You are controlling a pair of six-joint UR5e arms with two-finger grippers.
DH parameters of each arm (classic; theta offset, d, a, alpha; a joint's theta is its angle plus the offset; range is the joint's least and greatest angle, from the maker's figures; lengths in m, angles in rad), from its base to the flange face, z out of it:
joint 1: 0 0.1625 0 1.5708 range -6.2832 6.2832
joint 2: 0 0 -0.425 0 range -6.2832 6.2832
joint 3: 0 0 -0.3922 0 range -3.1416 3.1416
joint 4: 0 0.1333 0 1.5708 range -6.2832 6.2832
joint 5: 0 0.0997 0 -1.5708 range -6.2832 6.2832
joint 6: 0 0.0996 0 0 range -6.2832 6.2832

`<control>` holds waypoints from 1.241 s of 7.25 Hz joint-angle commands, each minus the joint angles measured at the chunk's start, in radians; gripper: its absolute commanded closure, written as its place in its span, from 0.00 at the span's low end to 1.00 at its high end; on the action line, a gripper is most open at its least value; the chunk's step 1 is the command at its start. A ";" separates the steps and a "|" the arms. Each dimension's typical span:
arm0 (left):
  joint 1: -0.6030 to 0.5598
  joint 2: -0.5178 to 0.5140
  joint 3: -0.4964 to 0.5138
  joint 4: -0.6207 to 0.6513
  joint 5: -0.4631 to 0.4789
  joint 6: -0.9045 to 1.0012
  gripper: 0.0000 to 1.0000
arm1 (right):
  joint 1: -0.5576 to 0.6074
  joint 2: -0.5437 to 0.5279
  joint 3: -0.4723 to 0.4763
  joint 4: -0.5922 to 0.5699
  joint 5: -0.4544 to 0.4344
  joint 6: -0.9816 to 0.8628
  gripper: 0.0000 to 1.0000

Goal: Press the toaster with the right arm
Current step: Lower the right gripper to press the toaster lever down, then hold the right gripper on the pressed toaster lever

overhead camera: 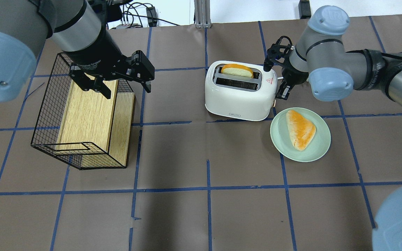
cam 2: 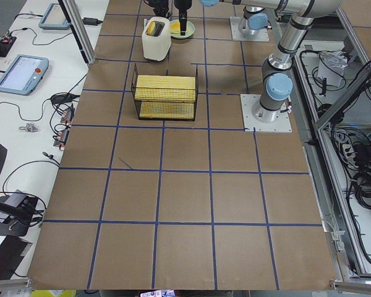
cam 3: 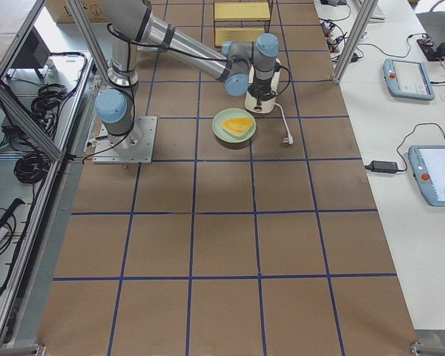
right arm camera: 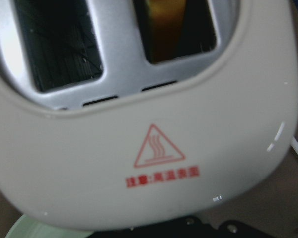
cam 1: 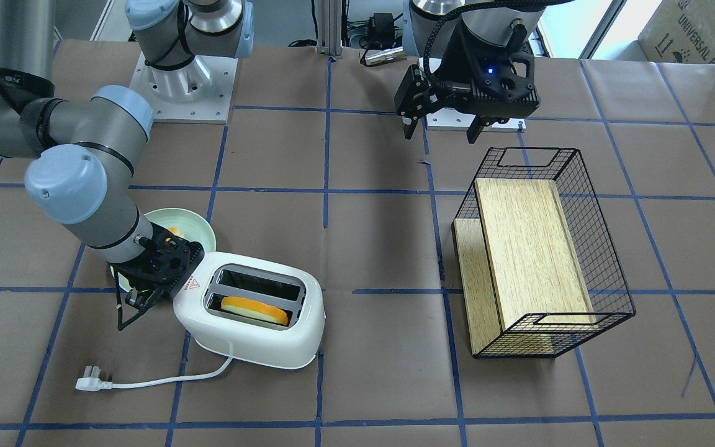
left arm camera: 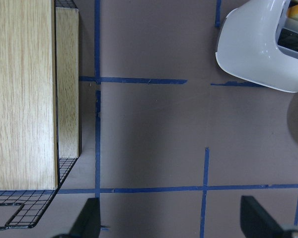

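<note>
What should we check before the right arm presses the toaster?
1. Right gripper at the toaster end bearing the warning sticker: ok.
2. Bread slice seated in a slot: ok, other slot empty.
3. Lever lined up under the gripper: cannot tell, hidden.
4. Plug in a socket: not ok, it lies loose on the table.
5. Left gripper away from the toaster: ok, open over the bare table.

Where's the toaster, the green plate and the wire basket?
toaster (overhead camera: 237,101): overhead view, its white front side.
green plate (overhead camera: 321,144): overhead view, its bare rim.
wire basket (overhead camera: 47,111): overhead view, its mesh wall.
</note>
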 commanded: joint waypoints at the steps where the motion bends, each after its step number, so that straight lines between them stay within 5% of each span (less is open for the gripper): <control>1: 0.000 0.000 0.000 0.000 0.000 0.000 0.00 | 0.000 0.002 0.003 0.001 0.000 0.002 0.88; 6: 0.000 0.000 0.000 0.000 0.000 0.000 0.00 | 0.000 0.003 -0.008 0.003 -0.006 0.014 0.85; 7: 0.000 0.000 0.000 0.000 0.000 0.000 0.00 | -0.003 -0.015 -0.014 0.011 -0.003 0.024 0.61; 8: 0.000 0.000 0.000 0.000 0.000 0.000 0.00 | 0.003 -0.046 -0.047 0.018 -0.018 0.160 0.17; 9: 0.000 0.001 0.000 0.000 0.000 0.000 0.00 | 0.006 -0.073 -0.095 0.160 -0.008 0.216 0.05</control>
